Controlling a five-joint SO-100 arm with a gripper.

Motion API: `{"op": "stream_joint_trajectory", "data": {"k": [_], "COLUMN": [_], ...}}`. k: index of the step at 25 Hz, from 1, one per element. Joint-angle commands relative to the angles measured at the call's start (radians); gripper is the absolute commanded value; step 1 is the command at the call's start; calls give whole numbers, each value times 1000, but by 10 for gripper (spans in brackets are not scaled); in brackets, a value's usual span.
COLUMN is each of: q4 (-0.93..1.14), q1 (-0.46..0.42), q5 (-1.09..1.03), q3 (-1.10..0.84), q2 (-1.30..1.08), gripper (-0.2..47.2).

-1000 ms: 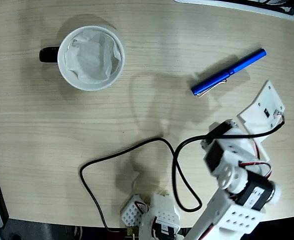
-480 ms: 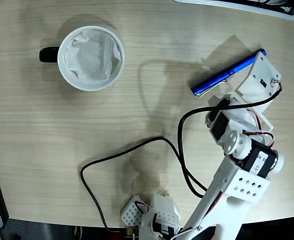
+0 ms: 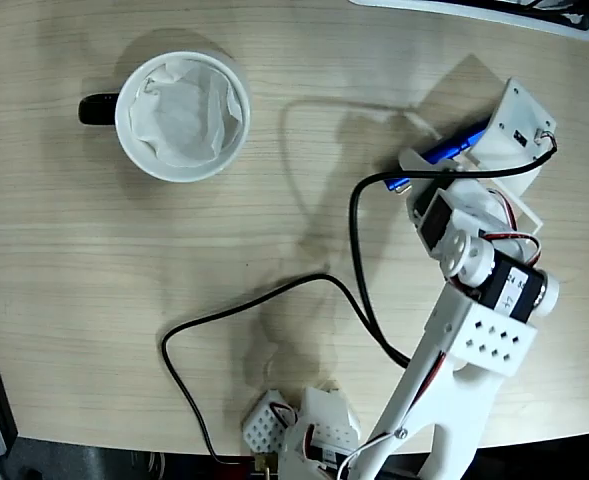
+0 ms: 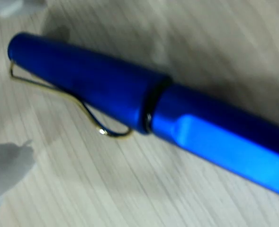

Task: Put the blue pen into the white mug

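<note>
The blue pen (image 3: 457,143) lies slantwise on the wooden table at the right of the fixed view, with much of it hidden under my arm. My gripper (image 3: 440,160) hangs low right over the pen and looks open, its white parts on either side of the barrel. The wrist view is filled by the blue pen (image 4: 144,106), flat on the wood with its wire clip (image 4: 68,97) showing; a blurred pale fingertip (image 4: 6,163) sits at the lower left, apart from the pen. The white mug (image 3: 182,115), paper-lined and with a black handle (image 3: 97,108), stands far off at the upper left.
A black cable (image 3: 274,295) loops over the table's middle from my arm's base (image 3: 309,430) up to the wrist. A white object (image 3: 474,10) lies along the top right edge. A dark edge borders the table at the lower left.
My arm has stretched up the picture from the lower right, and the gripper now sits over the pen. Pen and mug have stayed where they were.
</note>
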Motion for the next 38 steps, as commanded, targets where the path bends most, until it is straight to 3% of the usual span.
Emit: {"op": "stream_joint_trajectory", "data": {"k": [1,18,28,33,38], "q4": [-5,-115,-227,-241,-249], "q1": [0,-40,-52,-60,-66], "q5": [-8,336,347,347,347], "q3": [-17,170,192,207,213], "q2": [25,87,77,71,69], "gripper": [307,308,303,239,142]}}
